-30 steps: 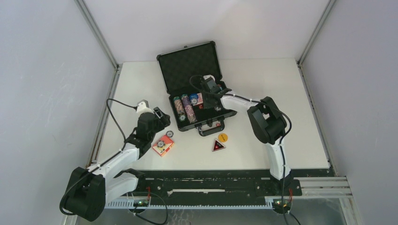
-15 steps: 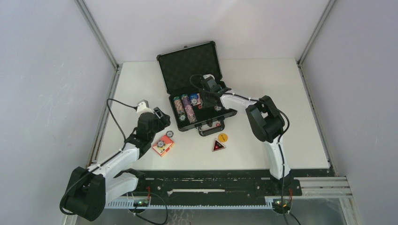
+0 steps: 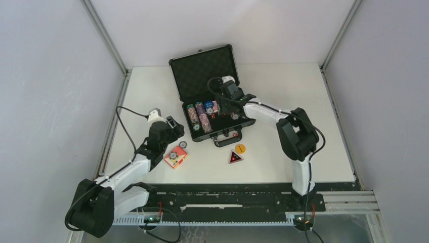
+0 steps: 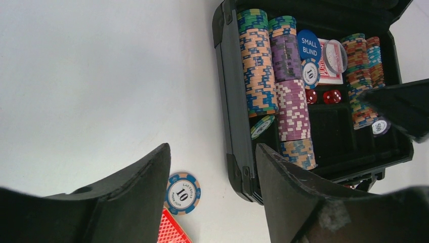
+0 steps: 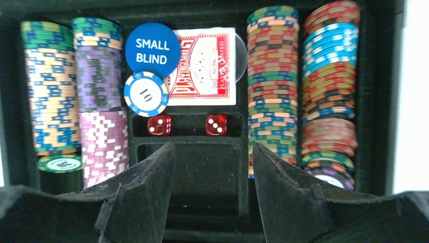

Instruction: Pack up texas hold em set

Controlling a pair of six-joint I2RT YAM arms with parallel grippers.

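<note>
The black briefcase (image 3: 202, 54) lies open at the table's back, lid up. Its foam tray holds rows of multicoloured chips (image 5: 273, 76), a red card box (image 5: 202, 66), a blue SMALL BLIND button (image 5: 152, 49) and two red dice (image 5: 159, 125). My right gripper (image 3: 228, 97) hangs open and empty over an empty foam compartment (image 5: 212, 172), its midpoint (image 5: 212, 147) just short of the dice. My left gripper (image 3: 172, 132) is open and empty left of the case (image 4: 230, 101), above a loose "10" chip (image 4: 182, 193) and a second red card box (image 3: 175, 157).
A yellow round button (image 3: 240, 148) and a red triangular piece (image 3: 234, 157) lie on the table in front of the case handle (image 3: 226, 139). Grey walls stand on both sides; metal posts rise at the back corners.
The right arm's elbow has swung to the right and its gripper has shifted slightly toward the lid over the case. The left arm has not moved.
</note>
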